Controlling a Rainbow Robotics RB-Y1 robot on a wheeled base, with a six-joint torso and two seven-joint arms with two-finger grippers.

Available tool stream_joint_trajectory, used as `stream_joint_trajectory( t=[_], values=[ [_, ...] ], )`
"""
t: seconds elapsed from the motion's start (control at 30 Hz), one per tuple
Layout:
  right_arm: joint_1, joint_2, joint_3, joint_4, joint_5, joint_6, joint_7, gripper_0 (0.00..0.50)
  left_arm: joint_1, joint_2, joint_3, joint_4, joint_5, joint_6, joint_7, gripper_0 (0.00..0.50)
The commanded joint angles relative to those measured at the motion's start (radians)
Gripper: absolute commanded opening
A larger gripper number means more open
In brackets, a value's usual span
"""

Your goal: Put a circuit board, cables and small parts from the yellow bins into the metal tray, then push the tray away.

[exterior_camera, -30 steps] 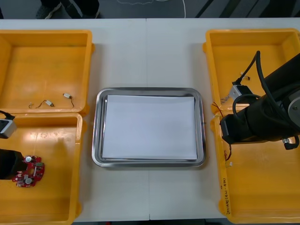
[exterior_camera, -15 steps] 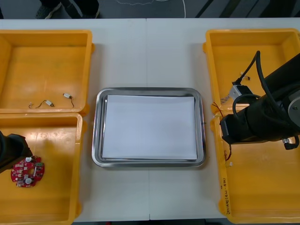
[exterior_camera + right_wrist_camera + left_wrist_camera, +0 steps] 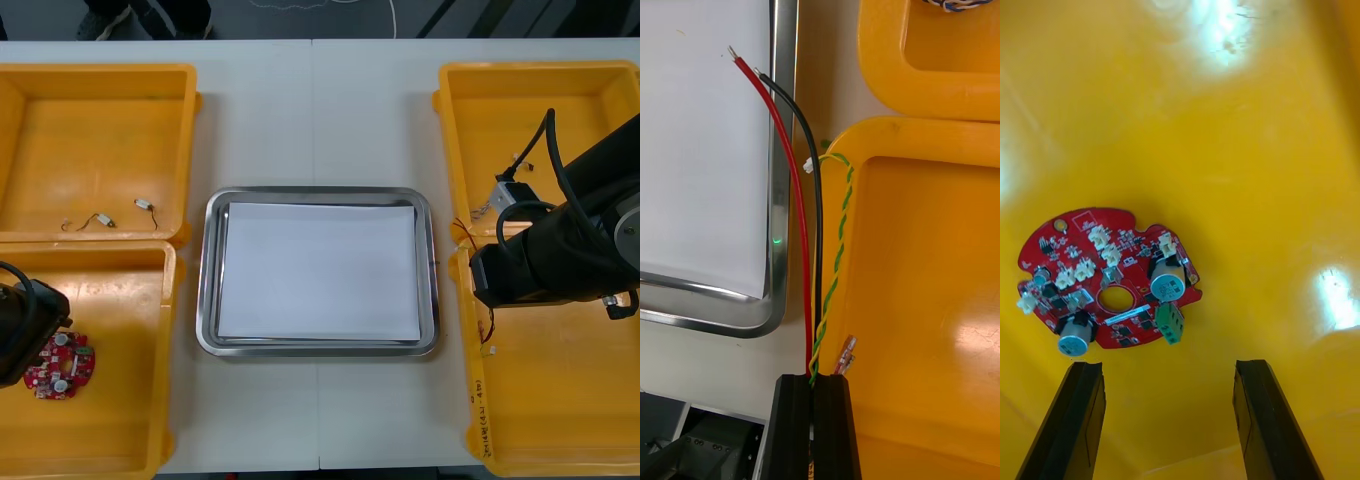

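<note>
A round red circuit board (image 3: 1109, 277) lies flat on the floor of the near left yellow bin (image 3: 120, 420). My left gripper (image 3: 1169, 375) hangs open just above it, and the board sits a little beyond the fingertips, nearer one finger (image 3: 1082, 412). In the front view the left arm (image 3: 25, 325) covers the board's (image 3: 62, 367) left edge. My right gripper (image 3: 814, 386) is shut on a bundle of cables: red (image 3: 794, 225), black (image 3: 818, 225) and twisted yellow-green (image 3: 836, 255). The bundle runs over the near right bin's rim (image 3: 865, 142) to the metal tray (image 3: 205, 280), which is white inside.
The far left bin (image 3: 100, 75) holds small metal parts (image 3: 100, 220) with thin wires. In the far right bin (image 3: 600, 80) lies another small metal part (image 3: 510, 192). The right arm (image 3: 545, 265) reaches across both right bins. Bare table runs along the far side.
The left arm has turned above the near left bin, and its wrist now hangs beside the circuit board. The board, the tray and the right arm have stayed put.
</note>
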State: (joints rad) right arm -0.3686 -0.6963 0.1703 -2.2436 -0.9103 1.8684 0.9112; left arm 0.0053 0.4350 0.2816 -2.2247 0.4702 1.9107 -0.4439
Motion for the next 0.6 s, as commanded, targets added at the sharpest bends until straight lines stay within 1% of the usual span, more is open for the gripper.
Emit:
stream_joint_trajectory(
  t=[0.03, 0.17, 0.33, 0.6],
  values=[
    [-0.013, 0.012, 0.009, -0.007, 0.005, 0.008, -0.032, 0.0, -0.027, -0.022, -0.042, -0.024, -0.033, -0.009, -0.088, 0.5],
    [-0.013, 0.012, 0.009, -0.007, 0.007, 0.008, -0.032, 0.0, -0.028, -0.033, -0.064, -0.003, -0.055, -0.036, -0.078, 0.5],
    [-0.013, 0.012, 0.009, -0.007, 0.011, 0.008, -0.032, 0.0, -0.036, -0.076, -0.079, 0.016, -0.12, -0.053, -0.073, 0.5],
    [-0.013, 0.012, 0.009, -0.007, 0.013, 0.008, -0.032, 0.0, -0.031, -0.094, -0.079, 0.04, -0.133, -0.084, -0.067, 0.5]
  ],
)
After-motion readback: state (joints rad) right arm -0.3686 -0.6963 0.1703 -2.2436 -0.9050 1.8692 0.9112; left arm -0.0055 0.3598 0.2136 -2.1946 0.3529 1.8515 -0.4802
